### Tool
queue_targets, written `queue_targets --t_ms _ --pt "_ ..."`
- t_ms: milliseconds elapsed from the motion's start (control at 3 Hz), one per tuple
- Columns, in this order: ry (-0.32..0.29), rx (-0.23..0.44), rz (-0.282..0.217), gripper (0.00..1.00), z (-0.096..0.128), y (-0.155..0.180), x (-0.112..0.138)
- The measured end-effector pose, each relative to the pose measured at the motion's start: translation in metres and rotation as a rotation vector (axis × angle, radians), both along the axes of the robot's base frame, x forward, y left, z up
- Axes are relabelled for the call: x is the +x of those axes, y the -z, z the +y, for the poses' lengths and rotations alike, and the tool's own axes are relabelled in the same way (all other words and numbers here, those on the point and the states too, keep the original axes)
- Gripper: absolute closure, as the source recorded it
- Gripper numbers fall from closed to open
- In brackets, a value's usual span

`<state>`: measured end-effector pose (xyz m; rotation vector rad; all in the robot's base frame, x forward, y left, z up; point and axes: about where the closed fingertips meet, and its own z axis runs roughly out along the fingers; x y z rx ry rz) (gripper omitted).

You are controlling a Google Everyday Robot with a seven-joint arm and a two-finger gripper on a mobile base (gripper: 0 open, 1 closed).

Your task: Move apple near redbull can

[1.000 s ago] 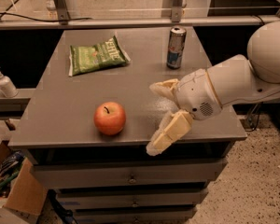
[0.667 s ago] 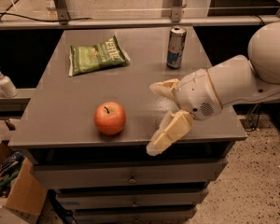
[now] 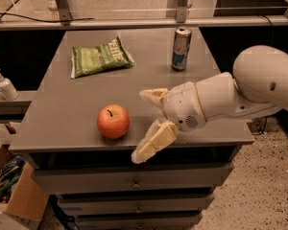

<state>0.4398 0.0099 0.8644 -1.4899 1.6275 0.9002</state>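
Observation:
A round red-orange apple [image 3: 113, 121] with a short dark stem sits near the front edge of the grey table [image 3: 72, 104], left of centre. A slim silver-and-blue redbull can [image 3: 181, 49] stands upright at the back right of the table. My gripper [image 3: 143, 124] hangs over the front of the table just right of the apple, open and empty. One cream finger [image 3: 152, 96] points toward the table's middle and the other reaches past the front edge. The white arm comes in from the right.
A flat green chip bag [image 3: 100, 57] lies at the back left of the table. Drawers [image 3: 134, 181] sit under the tabletop. A soap dispenser [image 3: 5, 85] stands on a lower shelf at left, and a cardboard box [image 3: 14, 200] is on the floor at lower left.
My gripper and arm have shifted slightly left toward the apple. The apple, can and bag have not moved.

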Motion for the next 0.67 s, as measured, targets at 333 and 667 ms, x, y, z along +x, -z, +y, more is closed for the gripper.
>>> queue_targets --t_ms 333,667 --pt "-0.001 0.034 0.001 0.0 0.021 0.013 0.006" --pt "0.012 0.059 0.008 0.0 0.032 0.022 0.013"
